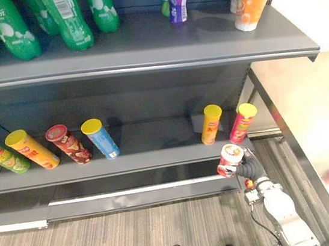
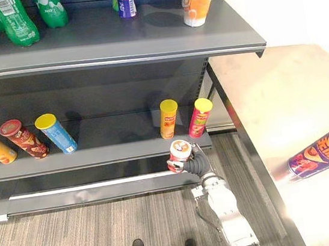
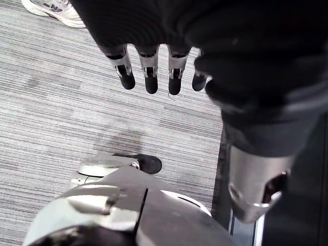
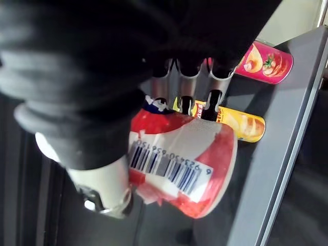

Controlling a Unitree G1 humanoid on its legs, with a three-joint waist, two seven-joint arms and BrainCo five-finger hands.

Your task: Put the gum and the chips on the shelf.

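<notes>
From the left eye view, my right hand (image 1: 248,171) is clasped round the gum bottle (image 1: 230,158) at the lower shelf's (image 1: 155,141) front edge, just before the orange can (image 1: 211,124) and pink can (image 1: 242,122). Bare shelf lies open between the orange can and the blue can (image 1: 100,138). In the left wrist view, my left hand (image 3: 149,72) hangs loose-fingered over grey carpet (image 3: 51,113). The right wrist view shows the fingers wrapping the gum bottle.

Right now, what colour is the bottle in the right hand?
The gum bottle is red and white with a barcode; best in the right wrist view.
</notes>
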